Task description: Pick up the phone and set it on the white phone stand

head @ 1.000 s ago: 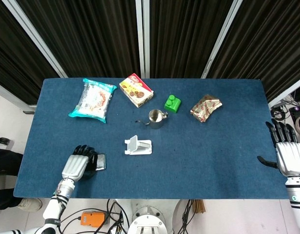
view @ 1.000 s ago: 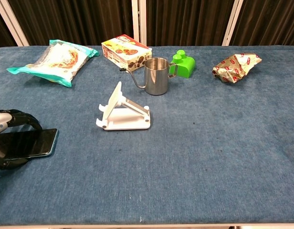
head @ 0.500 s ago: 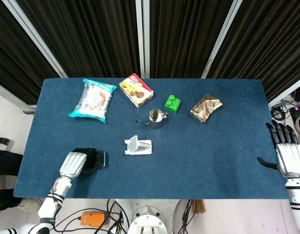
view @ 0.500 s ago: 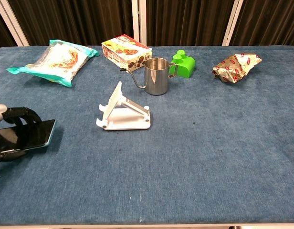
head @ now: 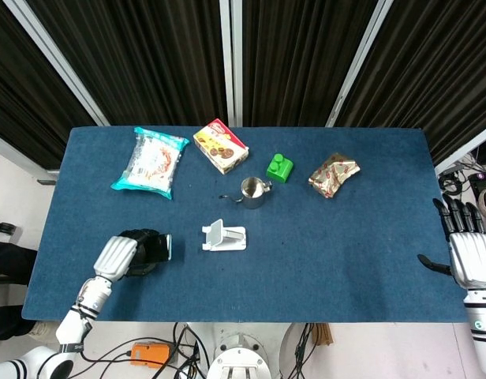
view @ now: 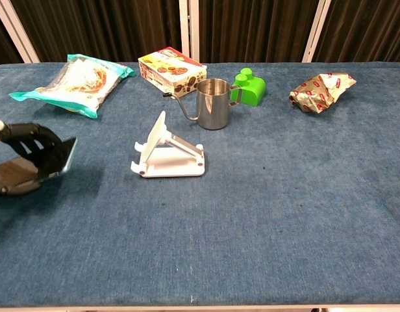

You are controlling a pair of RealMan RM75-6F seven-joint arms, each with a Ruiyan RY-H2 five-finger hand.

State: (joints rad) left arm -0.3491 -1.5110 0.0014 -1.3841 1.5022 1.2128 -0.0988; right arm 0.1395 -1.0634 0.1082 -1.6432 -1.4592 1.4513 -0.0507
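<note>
My left hand (head: 131, 253) (view: 23, 156) grips the dark phone (view: 60, 158) (head: 164, 246) and holds it lifted off the table at the front left, tilted with one edge up. The white phone stand (head: 224, 235) (view: 166, 154) sits near the table's middle, to the right of the phone, and carries nothing. My right hand (head: 469, 251) hangs past the table's right edge with its fingers spread and nothing in it; the chest view does not show it.
A steel cup (head: 252, 191) (view: 212, 104) stands just behind the stand. Further back lie a snack bag (head: 151, 160), a biscuit box (head: 220, 146), a green block (head: 279, 166) and a crumpled foil packet (head: 333, 174). Blue cloth covers the table (head: 345, 253).
My left hand has closed around the phone and raised it off the cloth, tilting it up and carrying it slightly away from the front edge. The right hand stays still.
</note>
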